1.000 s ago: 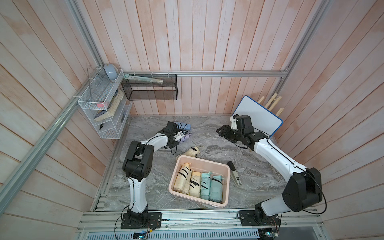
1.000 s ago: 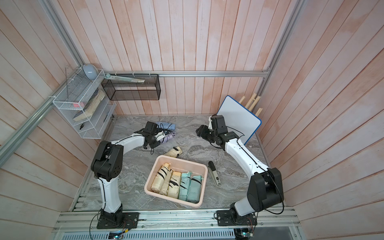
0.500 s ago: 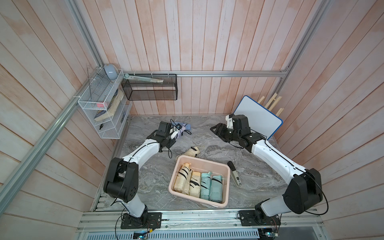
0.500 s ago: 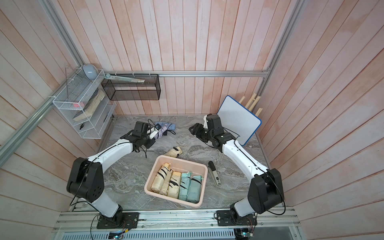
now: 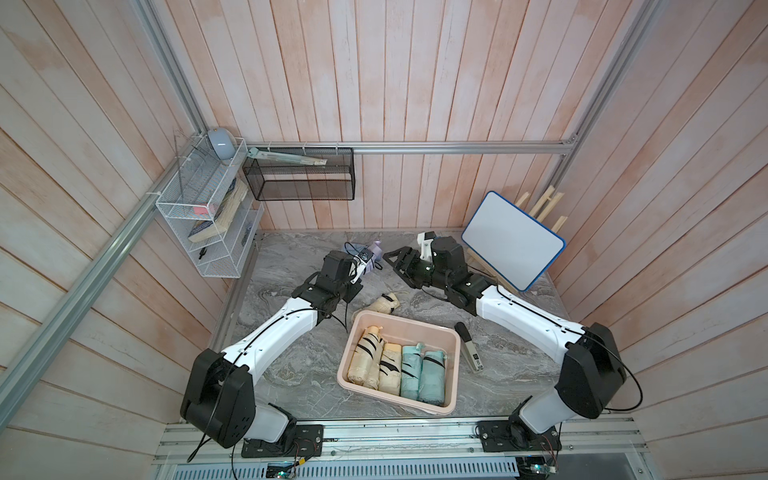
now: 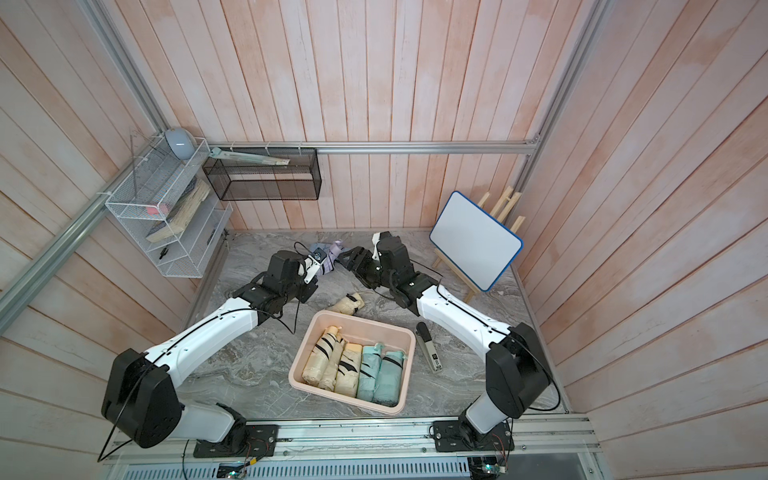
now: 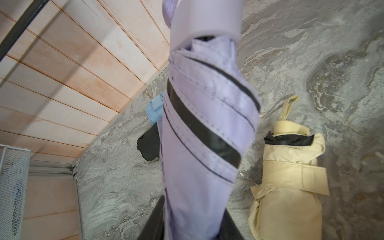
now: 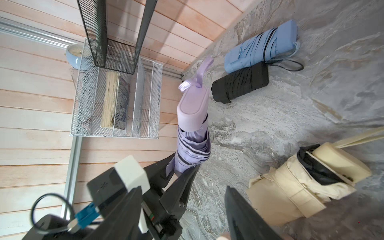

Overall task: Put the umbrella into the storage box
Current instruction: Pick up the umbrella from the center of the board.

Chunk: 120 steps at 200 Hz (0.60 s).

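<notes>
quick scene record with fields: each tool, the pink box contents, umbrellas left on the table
left tool: shut on lilac umbrella
right tool: open, empty, close to the lilac umbrella
storage box: five folded umbrellas, three cream, two mint
on table: cream umbrella beside the box; blue umbrella and black umbrella side by side near the back wall
task: lilac umbrella not yet in the box

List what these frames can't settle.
- Left end effector: partly hidden behind its own wrist in both top views; the lilac umbrella covers most of it in the left wrist view.
- Blue umbrella and black umbrella: mostly behind it in that view.
- Print on the dark tool beside the storage box: too small in both top views.
- Right end effector: fingers blurred and cropped in the right wrist view.
</notes>
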### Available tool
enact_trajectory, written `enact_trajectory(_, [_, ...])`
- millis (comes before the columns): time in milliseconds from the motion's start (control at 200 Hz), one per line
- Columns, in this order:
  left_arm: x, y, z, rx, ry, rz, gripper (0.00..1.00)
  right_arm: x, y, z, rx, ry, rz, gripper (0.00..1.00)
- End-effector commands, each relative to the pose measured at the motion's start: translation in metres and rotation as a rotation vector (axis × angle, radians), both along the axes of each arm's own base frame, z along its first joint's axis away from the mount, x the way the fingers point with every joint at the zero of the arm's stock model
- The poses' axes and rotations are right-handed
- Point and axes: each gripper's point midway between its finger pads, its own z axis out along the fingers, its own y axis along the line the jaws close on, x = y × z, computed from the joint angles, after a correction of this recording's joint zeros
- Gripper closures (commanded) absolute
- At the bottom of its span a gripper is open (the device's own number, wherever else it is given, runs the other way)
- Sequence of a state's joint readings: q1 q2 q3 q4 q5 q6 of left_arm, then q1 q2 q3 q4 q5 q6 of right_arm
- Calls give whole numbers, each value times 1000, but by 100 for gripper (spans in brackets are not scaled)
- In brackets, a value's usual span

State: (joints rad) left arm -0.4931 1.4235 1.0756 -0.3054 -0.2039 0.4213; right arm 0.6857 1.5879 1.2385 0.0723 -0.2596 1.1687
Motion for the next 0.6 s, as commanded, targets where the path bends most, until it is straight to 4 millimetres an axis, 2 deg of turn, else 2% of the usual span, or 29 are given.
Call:
enact_trajectory(0, [2,-3,41,-53,-134,30,100,8,13,20,36,-35,-13,31])
enact_trajectory(90, [-1,-6,48,-47,-153,21,100,12,18,14,18,-22,-13,31])
enact_trajectory(325, [-6,-12,52,-31,-168,7,100,24,31,17,33,-37,-4,31])
enact_trajectory(595, [-9,-23,58,-17,-189,-8,100,30,38,5,68,19,-18,38])
